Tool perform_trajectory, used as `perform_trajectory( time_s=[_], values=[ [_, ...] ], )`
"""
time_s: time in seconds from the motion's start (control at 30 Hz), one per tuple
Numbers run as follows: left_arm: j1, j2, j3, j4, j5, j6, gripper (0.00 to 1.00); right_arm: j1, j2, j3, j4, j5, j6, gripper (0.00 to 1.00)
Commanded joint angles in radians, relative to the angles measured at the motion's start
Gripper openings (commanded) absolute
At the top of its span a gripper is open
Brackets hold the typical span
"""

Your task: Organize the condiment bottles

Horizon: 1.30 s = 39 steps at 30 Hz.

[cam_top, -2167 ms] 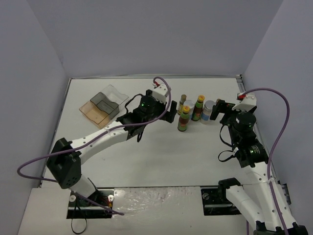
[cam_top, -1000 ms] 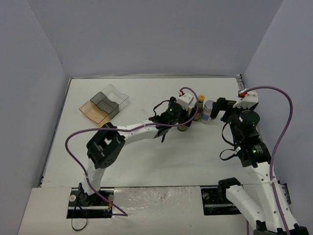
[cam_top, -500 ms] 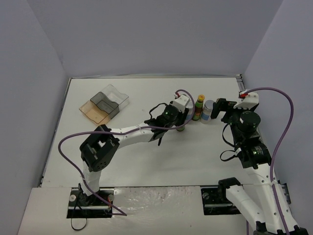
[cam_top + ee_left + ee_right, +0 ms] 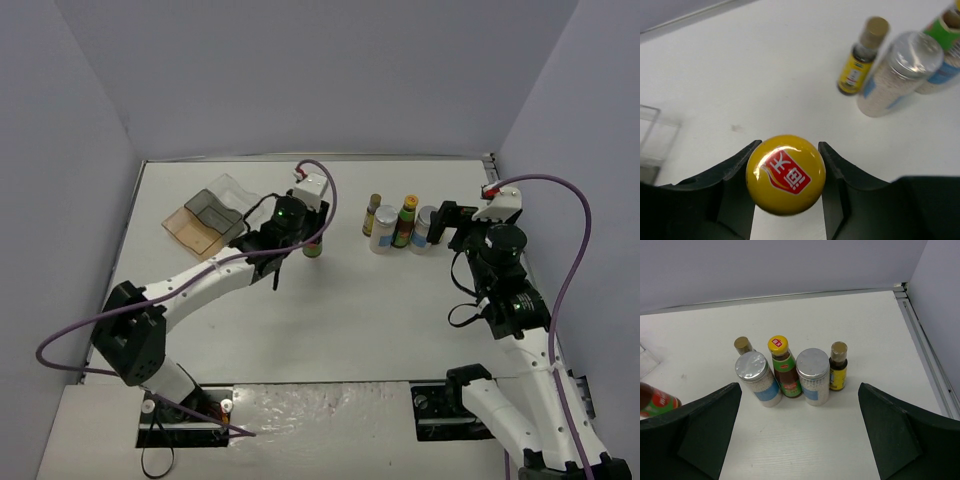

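Yellow-capped, red-labelled sauce bottle (image 4: 785,174) is standing upright in the left jaws, which are clamping its cap from both sides.
Its long axis is running vertically, cap facing the wrist camera, over the white surface (image 4: 330,320) between the tinted plastic tray (image 4: 210,215) and five other bottles. Those are clustering upright before the right jaws, which are gaping apart: two silver-lidded jars (image 4: 757,372) holding pale granules, a second sauce bottle (image 4: 781,367), and two slim brown-capped bottles (image 4: 838,367).

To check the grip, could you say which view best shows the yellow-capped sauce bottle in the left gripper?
Left wrist: the yellow-capped sauce bottle is large, cap pinched by the left gripper. Top external shows its lower body; right wrist crops it at the edge.
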Motion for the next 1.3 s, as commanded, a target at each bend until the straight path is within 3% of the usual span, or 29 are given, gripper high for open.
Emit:
perform_trajectory(
  time_s=[0.0, 0.3, 0.5, 0.9, 1.27],
  values=[
    [0.179, -0.128, 0.106, 0.062, 0.001, 0.036, 0.00, 0.004, 0.042, 0.032, 0.082, -0.031, 0.004, 1.00],
    [0.467, -0.040, 0.264, 0.048, 0.089, 0.059, 0.00, 0.005, 0.094, 0.056, 0.094, -0.086, 0.004, 1.00],
    [0.573, 0.067, 0.395, 0.052, 0.105, 0.067, 0.00, 0.005, 0.119, 0.061, 0.096, -0.124, 0.004, 1.00],
    [0.650, 0.288, 0.599, 0.061, 0.129, 0.078, 0.00, 0.003, 0.136, 0.056, 0.096, -0.125, -0.012, 1.00],
    [0.661, 0.374, 0.627, 0.092, 0.108, 0.082, 0.00, 0.003, 0.155, 0.045, 0.096, -0.107, -0.018, 1.00]
  ],
)
